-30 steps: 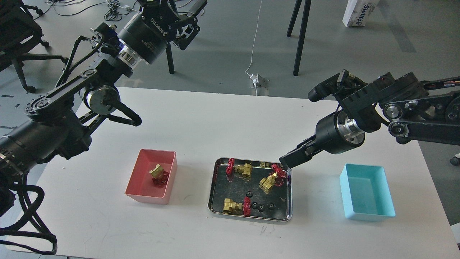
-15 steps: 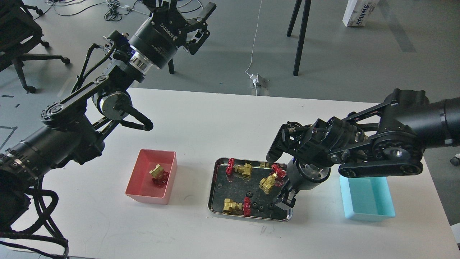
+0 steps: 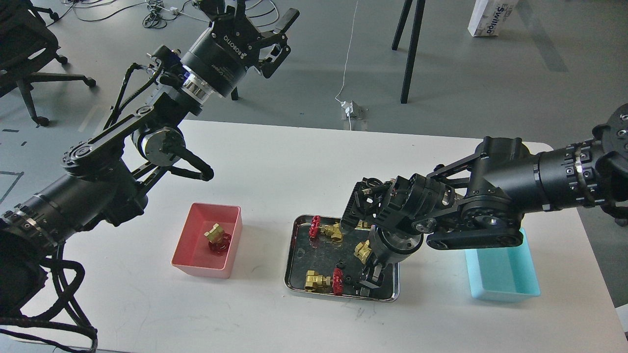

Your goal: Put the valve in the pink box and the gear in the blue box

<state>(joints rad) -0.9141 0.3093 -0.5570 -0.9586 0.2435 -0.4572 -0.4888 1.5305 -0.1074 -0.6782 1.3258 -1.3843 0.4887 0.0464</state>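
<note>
One valve (image 3: 217, 237) lies in the pink box (image 3: 200, 268) at the left. The steel tray (image 3: 290, 264) holds three more valves: one at the back (image 3: 325, 229), one in the middle (image 3: 363, 251) half hidden by my right wrist, and one at the front (image 3: 321, 282). Small black gears (image 3: 348, 279) lie along the tray's front. My right gripper (image 3: 369, 280) points down into the tray's front right corner among the gears; its fingers are dark and not told apart. The blue box (image 3: 500, 277) stands at the right, partly under my right arm. My left gripper (image 3: 262, 19) is open, high above the table's back left.
An office chair (image 3: 24, 49) stands on the floor at the far left. Black tripod legs (image 3: 409, 49), a power strip (image 3: 351, 110) and a cardboard box (image 3: 488, 17) are on the floor behind the table. The white table (image 3: 294, 162) has bare surface between the boxes.
My right arm has swung left and turned its gripper down into the tray's front right corner. My left arm has shifted slightly right, gripper still open.
</note>
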